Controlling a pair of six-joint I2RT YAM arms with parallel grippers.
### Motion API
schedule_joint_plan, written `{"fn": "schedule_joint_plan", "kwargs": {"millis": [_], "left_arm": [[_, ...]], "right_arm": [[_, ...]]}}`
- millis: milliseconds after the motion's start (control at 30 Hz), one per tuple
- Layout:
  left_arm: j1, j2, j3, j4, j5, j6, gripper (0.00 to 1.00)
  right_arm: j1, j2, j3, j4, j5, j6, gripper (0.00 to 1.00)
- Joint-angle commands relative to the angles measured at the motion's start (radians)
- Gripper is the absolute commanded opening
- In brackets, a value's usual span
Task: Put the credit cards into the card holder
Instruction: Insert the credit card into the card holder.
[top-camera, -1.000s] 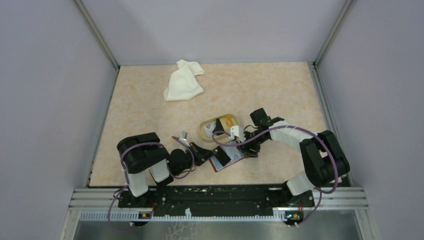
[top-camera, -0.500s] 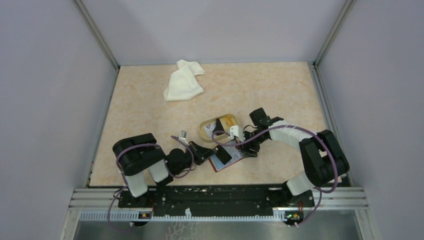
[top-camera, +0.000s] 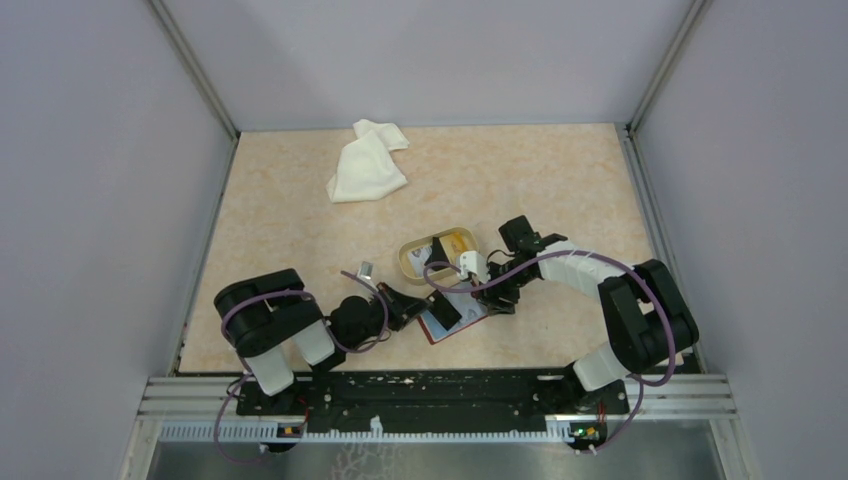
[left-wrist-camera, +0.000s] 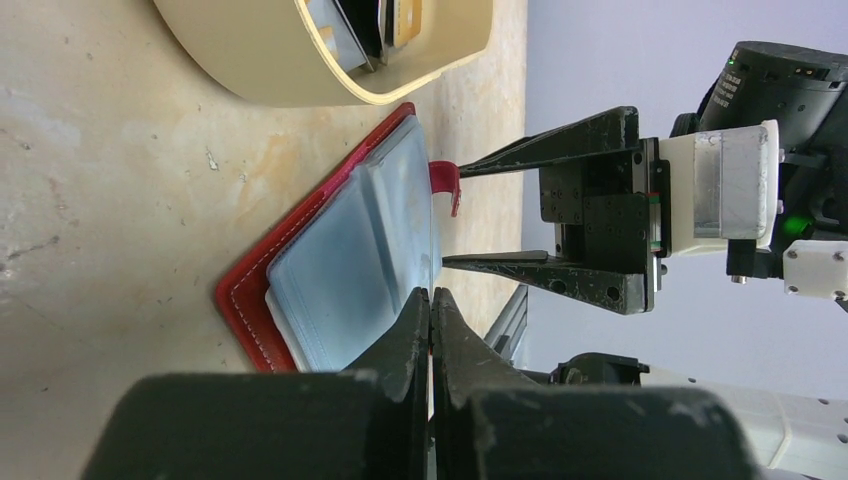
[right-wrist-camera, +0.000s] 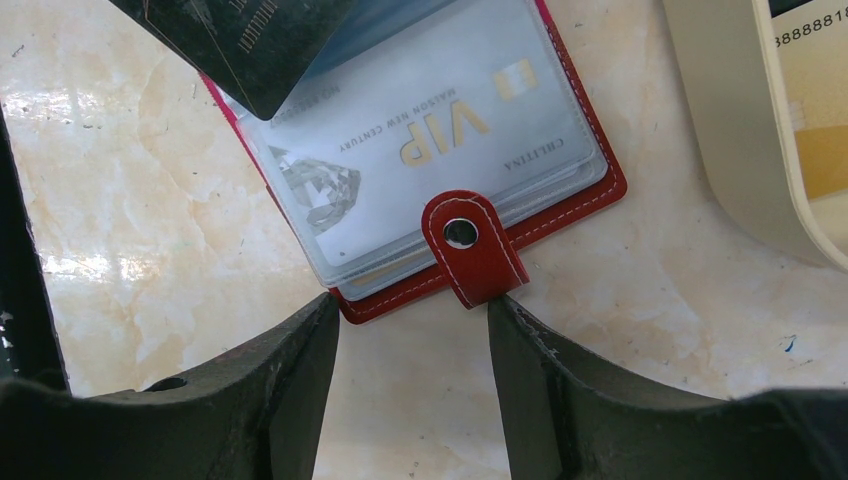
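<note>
The red card holder (right-wrist-camera: 560, 215) lies open on the table, and a white VIP card (right-wrist-camera: 440, 130) shows in its clear pocket. It also shows in the left wrist view (left-wrist-camera: 245, 290) and the top view (top-camera: 434, 332). My left gripper (left-wrist-camera: 431, 296) is shut on a dark card (right-wrist-camera: 235, 40), held edge-on over the holder's near corner. My right gripper (right-wrist-camera: 410, 315) is open, low over the table, its fingertips at either side of the holder's snap tab (right-wrist-camera: 470, 245). More cards, one yellow-orange (right-wrist-camera: 815, 110), lie in the tan dish (right-wrist-camera: 725, 140).
The tan oval dish (top-camera: 415, 265) stands just behind the holder. A crumpled white cloth (top-camera: 367, 165) lies at the back left. Grey walls close in the table on three sides, and a metal rail runs along the near edge.
My left arm's elbow has swung left and lower, but the dark card has stayed in place over the holder. The right arm and the holder have stayed in place.
</note>
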Motion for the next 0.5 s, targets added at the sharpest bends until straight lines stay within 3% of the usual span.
{"fn": "schedule_joint_plan", "kwargs": {"millis": [0, 467], "left_arm": [[-0.005, -0.047, 0.007, -0.066, -0.027, 0.008, 0.00], [-0.006, -0.058, 0.026, -0.115, -0.029, 0.008, 0.00]], "right_arm": [[0.010, 0.020, 0.020, 0.002, -0.012, 0.006, 0.56], [0.011, 0.023, 0.022, 0.001, -0.012, 0.006, 0.56]]}}
